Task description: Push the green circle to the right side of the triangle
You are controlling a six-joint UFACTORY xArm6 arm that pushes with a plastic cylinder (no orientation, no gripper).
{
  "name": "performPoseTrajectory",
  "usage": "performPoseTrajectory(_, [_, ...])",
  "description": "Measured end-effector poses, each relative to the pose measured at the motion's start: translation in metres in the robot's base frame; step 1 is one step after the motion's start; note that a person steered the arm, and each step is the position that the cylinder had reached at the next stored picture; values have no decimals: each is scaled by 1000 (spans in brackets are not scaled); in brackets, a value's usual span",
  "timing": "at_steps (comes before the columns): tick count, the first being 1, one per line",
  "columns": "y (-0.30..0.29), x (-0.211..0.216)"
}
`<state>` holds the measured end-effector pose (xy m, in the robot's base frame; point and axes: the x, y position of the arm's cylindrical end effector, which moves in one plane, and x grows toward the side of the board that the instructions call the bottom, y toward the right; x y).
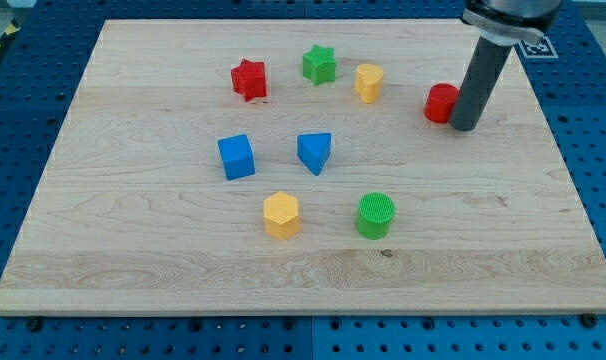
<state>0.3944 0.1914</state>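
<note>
The green circle stands on the wooden board, below and to the right of the blue triangle, which sits near the board's middle. My tip is at the upper right of the board, far from both. It stands just right of a red round block and seems to touch it, hiding that block's right edge.
A blue cube lies left of the triangle. A yellow hexagon lies left of the green circle. Near the top are a red star, a green star and a yellow block. The board lies on a blue pegboard.
</note>
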Motion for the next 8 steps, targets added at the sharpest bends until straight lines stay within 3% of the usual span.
performPoseTrajectory(3, [-11, 161])
performPoseTrajectory(4, [-56, 200])
performPoseTrajectory(5, [-112, 206])
performPoseTrajectory(6, [-165, 173])
performPoseTrajectory(8, [-185, 168])
